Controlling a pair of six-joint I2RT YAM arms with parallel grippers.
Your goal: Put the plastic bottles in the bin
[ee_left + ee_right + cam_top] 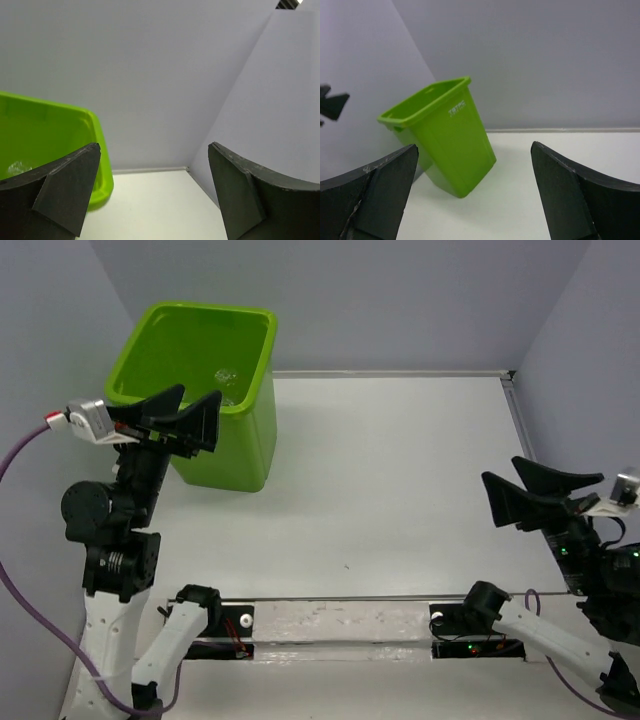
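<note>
The lime-green bin [245, 440] stands at the table's back left. Something clear and crumpled, seemingly a plastic bottle [226, 376], lies inside it and shows faintly in the left wrist view [16, 168]. No other bottles are in view. My left gripper [200, 395] is open and empty, raised over the bin's near rim [95, 125]. My right gripper [499, 469] is open and empty, held above the table at the right, pointing towards the bin [451, 145]. Part of the bin's inside is hidden.
Grey walls close the table in at the back and on both sides. A metal strip [390, 372] runs along the back edge. The arm bases sit on a plate [340, 625] at the near edge.
</note>
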